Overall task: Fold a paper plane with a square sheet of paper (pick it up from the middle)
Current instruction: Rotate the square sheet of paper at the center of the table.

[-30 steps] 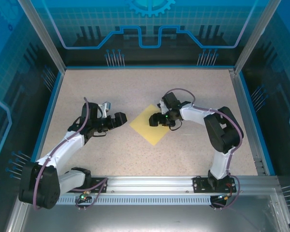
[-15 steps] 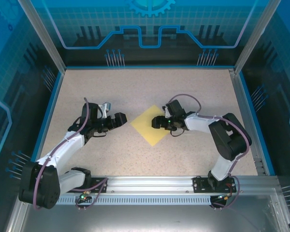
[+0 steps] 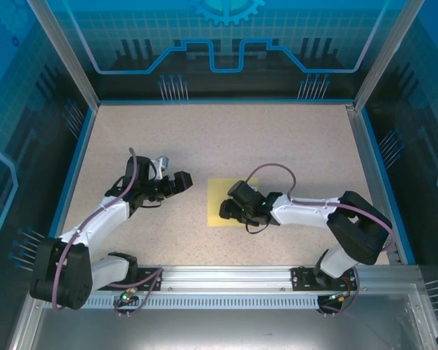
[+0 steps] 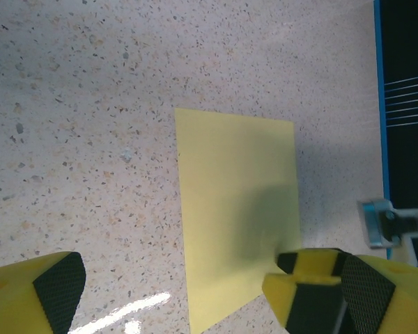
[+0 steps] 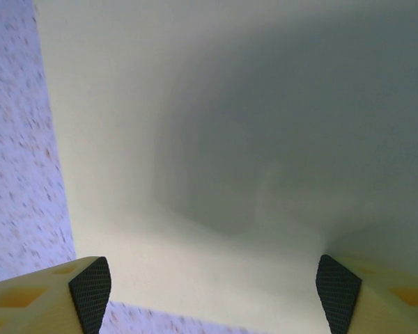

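The square sheet of paper point(image 3: 223, 191) is pale yellow and lies flat and unfolded on the speckled table, its edges square to the table's sides. My right gripper point(image 3: 228, 211) is low over the sheet's near-left part. In the right wrist view the right gripper point(image 5: 212, 292) is open, its black pads wide apart, with the sheet point(image 5: 195, 104) spread beneath them. My left gripper point(image 3: 184, 180) is open, left of the sheet and apart from it. The left wrist view shows the sheet point(image 4: 230, 181) ahead of the left gripper point(image 4: 212, 296), with the right gripper's fingertips point(image 4: 303, 289) at the sheet's edge. No paper plane is in view.
Bare speckled tabletop point(image 3: 226, 138) stretches behind the sheet and on both sides of it. A blue rim point(image 3: 80, 160) borders the table at the left, back and right. An aluminium rail point(image 3: 226, 275) carrying the arm bases runs along the near edge.
My right gripper has moved toward the near edge. The sheet has turned from a diamond to square-on and slid slightly nearer. The left arm has stayed in place.
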Controlling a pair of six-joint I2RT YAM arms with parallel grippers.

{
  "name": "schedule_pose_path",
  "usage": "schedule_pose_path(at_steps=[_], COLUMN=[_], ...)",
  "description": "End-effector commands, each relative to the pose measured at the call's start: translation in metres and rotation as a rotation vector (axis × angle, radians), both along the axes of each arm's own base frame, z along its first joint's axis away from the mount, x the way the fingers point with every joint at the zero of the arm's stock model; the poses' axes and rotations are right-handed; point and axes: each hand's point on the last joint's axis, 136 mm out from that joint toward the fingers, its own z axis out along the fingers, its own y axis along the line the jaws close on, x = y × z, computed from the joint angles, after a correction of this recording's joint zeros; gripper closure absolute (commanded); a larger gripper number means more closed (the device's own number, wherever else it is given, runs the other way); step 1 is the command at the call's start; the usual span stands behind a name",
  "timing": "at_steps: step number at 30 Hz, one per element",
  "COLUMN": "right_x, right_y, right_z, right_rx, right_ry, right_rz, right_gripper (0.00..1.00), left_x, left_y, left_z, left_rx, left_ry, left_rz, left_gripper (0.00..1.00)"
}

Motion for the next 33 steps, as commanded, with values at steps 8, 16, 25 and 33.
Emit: schedule_pose_path(at_steps=[8,16,25,33], right_x=[0.016,0.052,0.046,0.016], right_y=[0.02,-0.003,-0.008,-0.02], right_z=[0.038,0.008,-0.022,-0.038], right_rx=[-0.165,-0.344,-0.41,-0.474], right_ry=[-0.061,0.05,0.123,0.149], right_rz=[0.563,0.439,0.423,0.551], right_gripper=[0.17,0.21,0.17,0.18], left_x=[-0.001,-0.01,-0.006,-0.005], left_y=[0.019,0.027,0.026,0.027], left_z=[-0.008,-0.008,-0.003,0.0], left_rx=[0.084,0.102,0.111,0.135], left_ry=[-0.003,-0.012,-0.064,-0.092], left_rz=[0.097,0.137,0.121,0.103], left_gripper=[0.02,0.02,0.01,0.01])
